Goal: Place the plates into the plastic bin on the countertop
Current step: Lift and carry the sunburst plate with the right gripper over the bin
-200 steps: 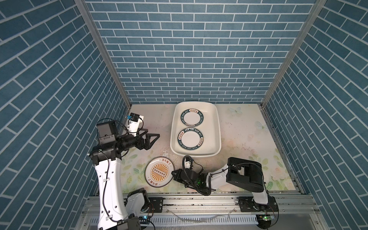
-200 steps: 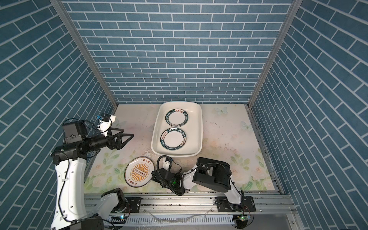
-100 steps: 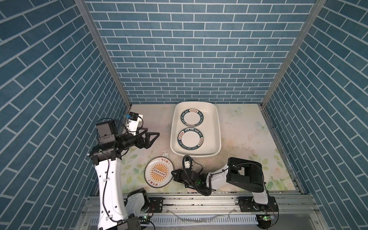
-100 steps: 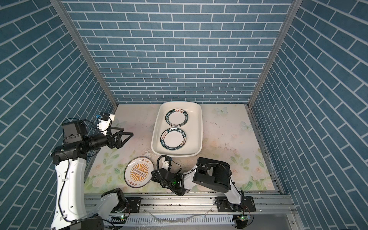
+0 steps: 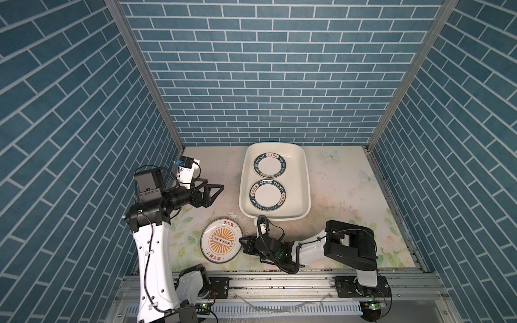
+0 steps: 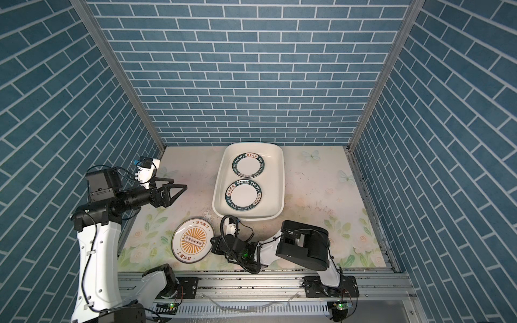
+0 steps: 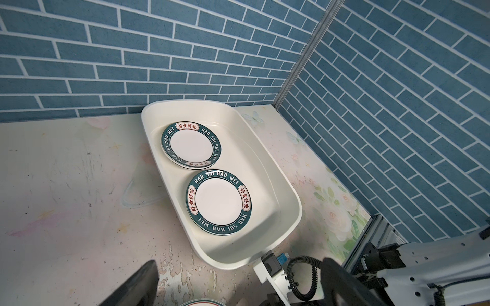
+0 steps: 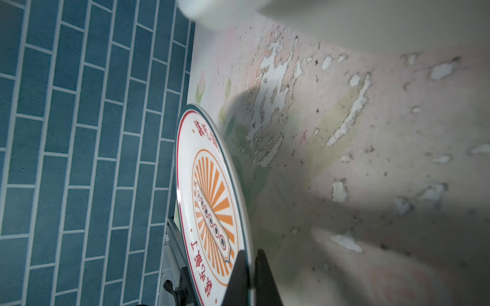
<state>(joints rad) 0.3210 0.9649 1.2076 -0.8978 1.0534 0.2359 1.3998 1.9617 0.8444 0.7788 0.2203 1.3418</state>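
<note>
The orange sunburst plate [image 5: 221, 243] is held tilted just off the countertop [image 5: 338, 193] just in front of the plastic bin [image 5: 307, 179]. My right gripper [image 5: 244, 246] pinches its rim edge-on, ready, I judge, to lift it over. My left gripper [image 5: 216, 191] hangs spread wide, clear of that path.

plastic bin [image 5: 296, 179]: cream tub, centre of both top views, on the floral desk [image 5: 341, 190]. Two green-rimmed plates lie flat inside: upper plate [image 5: 269, 165] sits atop another, lower plate [image 5: 268, 196] just below it. sunburst plate [image 5: 221, 240] is just above the desk, lower left of the bin, rim pinched by right tool [image 5: 242, 246].
</note>
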